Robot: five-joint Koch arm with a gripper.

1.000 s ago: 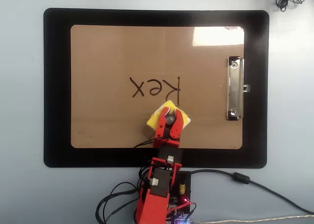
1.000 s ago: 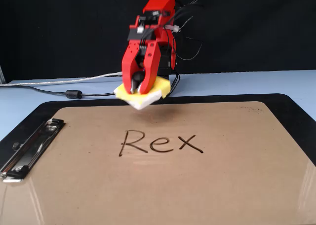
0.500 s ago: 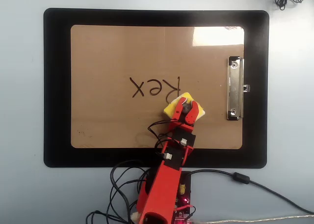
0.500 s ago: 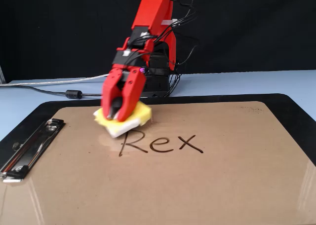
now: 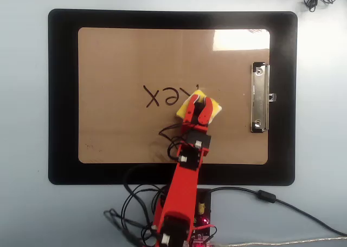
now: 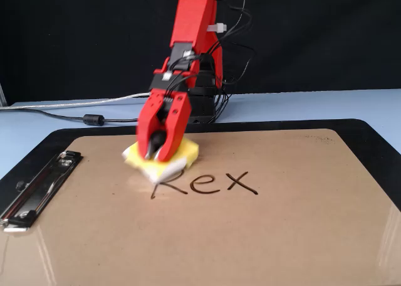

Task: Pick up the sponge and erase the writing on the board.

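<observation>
Left to right in the fixed view: silver metal clip (image 6: pixel 39 189) at the left short end of the large brown rectangular hardboard board (image 6: pixel 207 229), lying on a larger black mat (image 6: pixel 376 149) on the pale blue counter (image 6: pixel 37 132). Next, small square yellow sponge with a whitish edge (image 6: pixel 168 164), pressed on the board over the upper part of the first letter of the dark handwritten marker writing (image 6: pixel 213 184); only the lower strokes of that letter visible, "ex" uncovered to the right. Red gripper (image 6: pixel 158 153) pointing steeply down, red fingers (image 6: pixel 170 132) narrow and clamped on the sponge at its middle.

Red arm leaning forward from its base beyond the far board edge, black cables trailing behind it.

In the overhead view, arm stretched up from the bottom edge, gripper (image 5: pixel 198 102) with the sponge (image 5: pixel 212 107) at the right end of the writing (image 5: pixel 165 96), well apart from the clip (image 5: pixel 259 98).
</observation>
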